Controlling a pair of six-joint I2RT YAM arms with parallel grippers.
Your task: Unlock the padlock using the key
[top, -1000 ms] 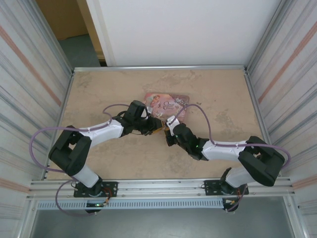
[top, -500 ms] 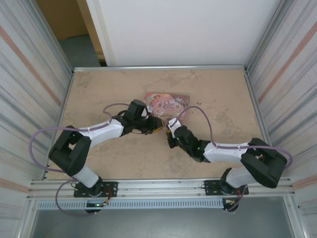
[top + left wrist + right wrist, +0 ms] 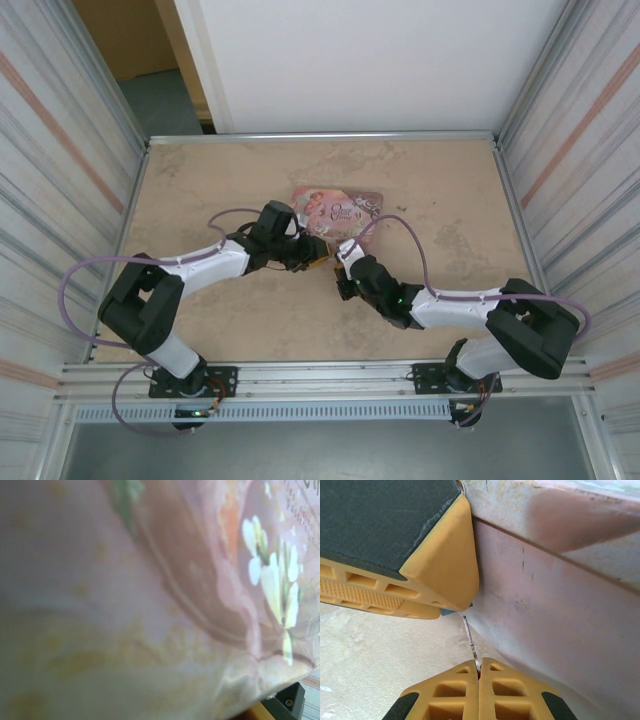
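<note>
right wrist: right fingers point(image 3: 451, 692) closed on key point(image 3: 468, 639).

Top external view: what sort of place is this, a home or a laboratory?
Probably a laboratory robot cell, not a home. A beige table is enclosed by striped side walls and a white back panel, and an aluminium rail at its near edge carries the bases of the left arm and the right arm.
</note>
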